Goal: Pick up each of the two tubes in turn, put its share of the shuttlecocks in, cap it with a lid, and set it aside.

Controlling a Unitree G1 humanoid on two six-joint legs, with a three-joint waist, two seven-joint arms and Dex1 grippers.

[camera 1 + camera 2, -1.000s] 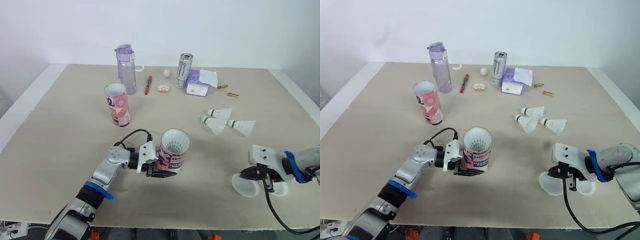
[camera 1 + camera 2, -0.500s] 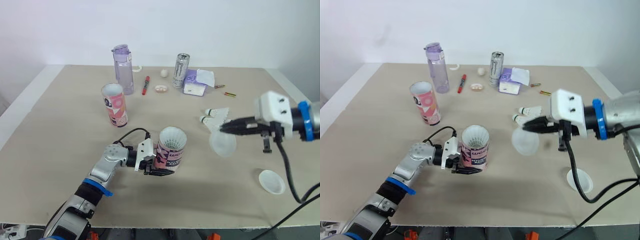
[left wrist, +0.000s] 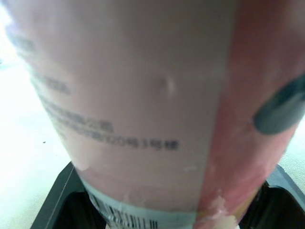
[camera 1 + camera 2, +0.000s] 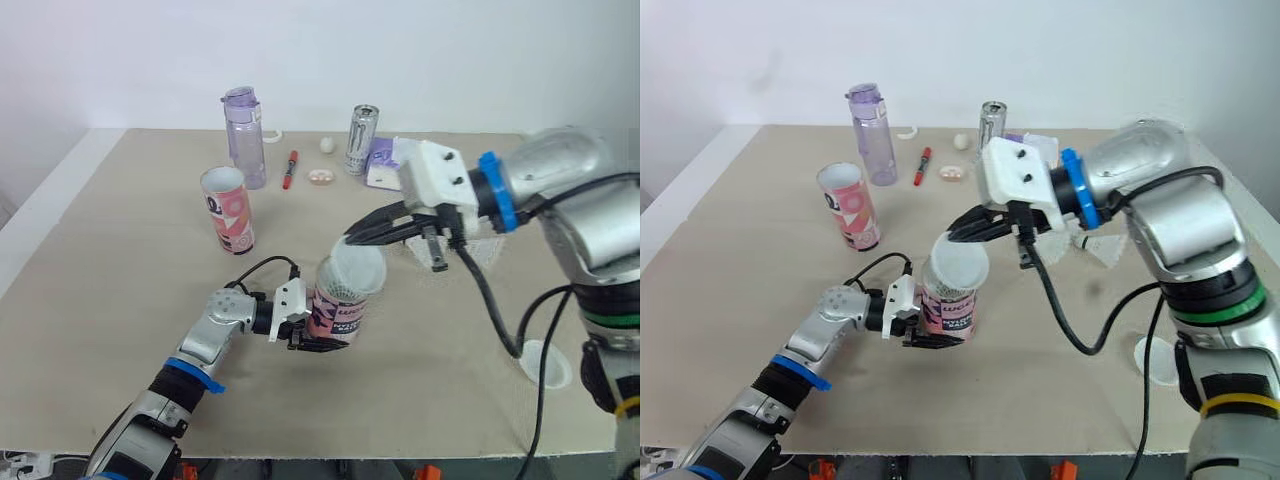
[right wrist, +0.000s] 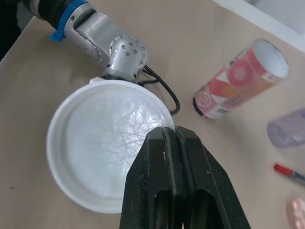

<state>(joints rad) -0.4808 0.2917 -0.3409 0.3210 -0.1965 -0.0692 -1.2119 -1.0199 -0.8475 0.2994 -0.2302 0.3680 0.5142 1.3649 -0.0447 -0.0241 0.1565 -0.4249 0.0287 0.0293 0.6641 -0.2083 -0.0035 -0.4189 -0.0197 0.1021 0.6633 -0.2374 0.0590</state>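
Right pincer (image 4: 350,238): both black fingers are pressed together on the rim of a lid (image 4: 358,268), a thin, round, translucent white plastic disc with a raised lip. I hold it tilted right at the open mouth of a tube (image 4: 340,315). I cannot tell whether it touches the tube's rim. In the right wrist view a fine ribbed white pattern shows through the lid.

Left pincer (image 4: 325,337): clamped on the lower part of that tube, one finger on each side. The tube is a cardboard cylinder with a glossy pink and white printed wrap, small dark print and a barcode near its base. It stands near the front middle of the bench (image 4: 120,250), a matte, pale tan board.

Count of tubes: two. The second tube (image 4: 228,210), of the same make, stands upright and open, well apart to the rear left.

Count of lids: two. The second lid (image 4: 545,362) lies flat near the front right edge.

Shuttlecocks (image 4: 1105,248): white feathers, partly hidden behind the right arm; I cannot count them.

Rear of bench: one clear purple bottle (image 4: 243,135), one metal can (image 4: 362,140), one red pen (image 4: 291,169).
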